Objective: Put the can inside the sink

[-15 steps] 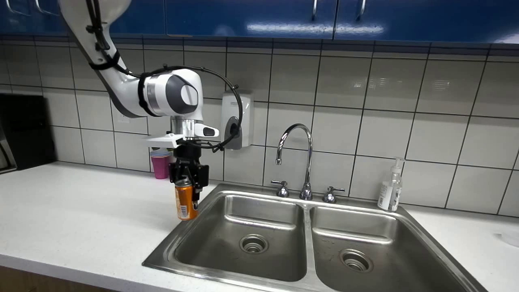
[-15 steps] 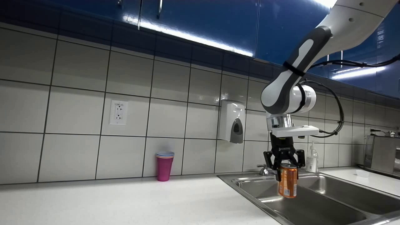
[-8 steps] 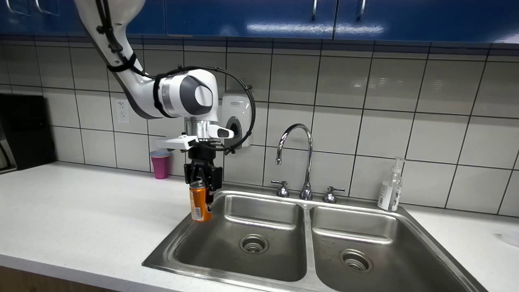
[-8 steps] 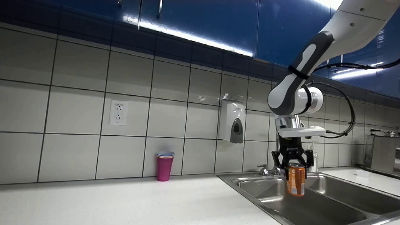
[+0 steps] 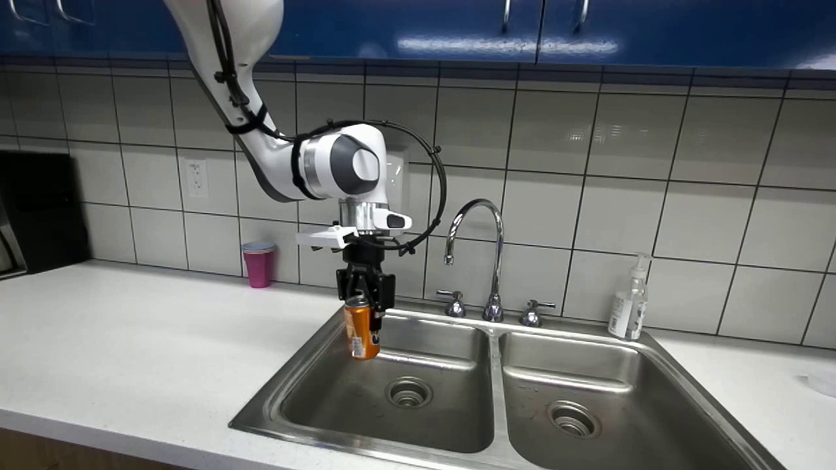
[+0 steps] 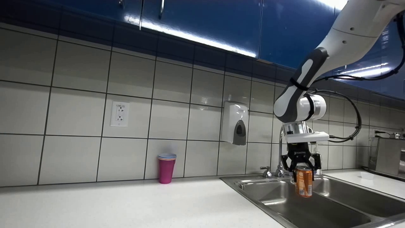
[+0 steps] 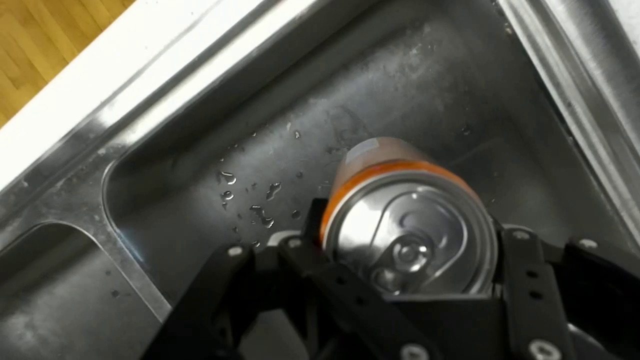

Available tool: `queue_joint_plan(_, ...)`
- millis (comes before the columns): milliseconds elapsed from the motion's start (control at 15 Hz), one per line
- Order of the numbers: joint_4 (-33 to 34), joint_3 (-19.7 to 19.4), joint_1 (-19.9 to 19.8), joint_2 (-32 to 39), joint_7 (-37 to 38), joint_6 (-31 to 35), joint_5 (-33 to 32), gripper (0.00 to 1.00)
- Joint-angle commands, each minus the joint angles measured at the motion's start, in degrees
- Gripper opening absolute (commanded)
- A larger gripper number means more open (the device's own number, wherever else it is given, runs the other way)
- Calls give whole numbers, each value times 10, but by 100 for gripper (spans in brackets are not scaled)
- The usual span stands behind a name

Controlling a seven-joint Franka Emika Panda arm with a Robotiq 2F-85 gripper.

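Note:
The orange can [image 5: 361, 333] with a silvery top is upright in my gripper [image 5: 369, 316]. In both exterior views the can [image 6: 304, 185] hangs below the black fingers of the gripper [image 6: 304, 175]. In the wrist view the can's lid [image 7: 410, 240] sits between the two fingers of the gripper [image 7: 407, 227], which touch its sides. The steel double-basin sink [image 5: 498, 405] lies below; its rim also shows in an exterior view [image 6: 250, 198]. The can is above the basin nearer the pink cup, apart from its floor. The wrist view shows the sink's divider [image 7: 95, 205] at left.
A curved chrome faucet [image 5: 499, 254] with two handles stands behind the sink. A clear pump bottle [image 5: 630, 303] stands at the back rim. Stacked pink cups [image 6: 166, 171] stand on the counter by the wall. A soap dispenser [image 6: 234, 123] hangs on the tiles.
My gripper has carried the can to the right in both exterior views, from near the sink's side rim to above the basin. The can stays held and upright.

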Motion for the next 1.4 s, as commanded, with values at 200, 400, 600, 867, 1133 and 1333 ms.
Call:
queue_joint_plan(200, 103, 0, -7, 111, 4, 8, 26, 39)
queue_joint_plan(400, 135, 0, -8, 163, 2, 17, 46, 39)
queue_joint_plan(600, 162, 0, -10, 207, -2, 23, 63, 39)
queue_joint_plan(867, 185, 1, -11, 251, -4, 25, 81, 39)
queue_joint_plan(1133, 199, -2, -9, 278, -5, 25, 83, 39)
queue_joint_plan(1333, 208, -2, -11, 296, -9, 29, 86, 39)
